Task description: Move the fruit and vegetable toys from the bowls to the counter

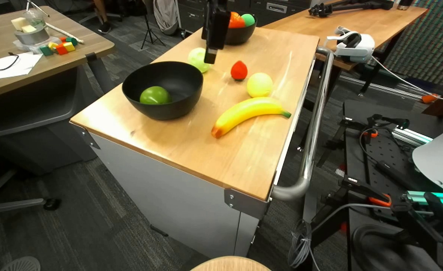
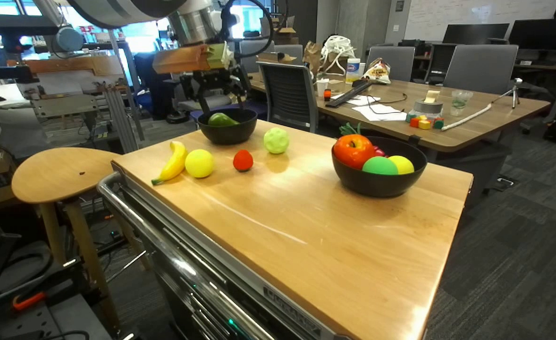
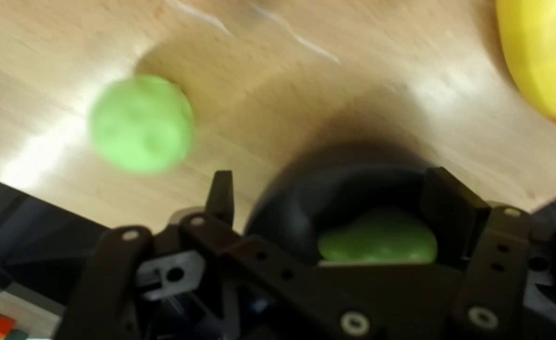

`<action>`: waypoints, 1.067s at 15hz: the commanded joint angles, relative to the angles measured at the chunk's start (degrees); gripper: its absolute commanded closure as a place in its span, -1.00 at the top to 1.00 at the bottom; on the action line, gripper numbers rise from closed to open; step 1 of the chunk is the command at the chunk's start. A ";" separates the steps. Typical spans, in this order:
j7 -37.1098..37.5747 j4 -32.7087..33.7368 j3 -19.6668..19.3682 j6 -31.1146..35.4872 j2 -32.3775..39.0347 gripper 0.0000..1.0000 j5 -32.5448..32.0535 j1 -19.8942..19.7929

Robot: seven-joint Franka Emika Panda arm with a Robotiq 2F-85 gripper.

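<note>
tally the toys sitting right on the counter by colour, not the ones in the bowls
Yellow: 2 (banana, yellow ball)
Red: 1 (red toy)
Light green: 1 (bumpy ball)
Total: 4 on the counter

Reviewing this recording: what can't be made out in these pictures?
Reddish piece: mostly hidden by the tomato-like toy and green ball, in an exterior view.
Banana: cut off by the wrist view's top and right edges.
Green toy in the black bowl: lower edge hidden by the gripper, wrist view.
Light-green ball: surface detail blurred, wrist view.
Fuller bowl: left side behind the gripper, in an exterior view.
</note>
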 commanded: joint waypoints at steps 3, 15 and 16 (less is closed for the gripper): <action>2.45 9.74 2.14 5.37 7.54 1.00 10.57 2.02; 19.53 9.12 0.52 9.99 11.88 1.00 6.94 2.96; 20.95 9.07 0.24 10.64 12.30 1.00 6.52 3.19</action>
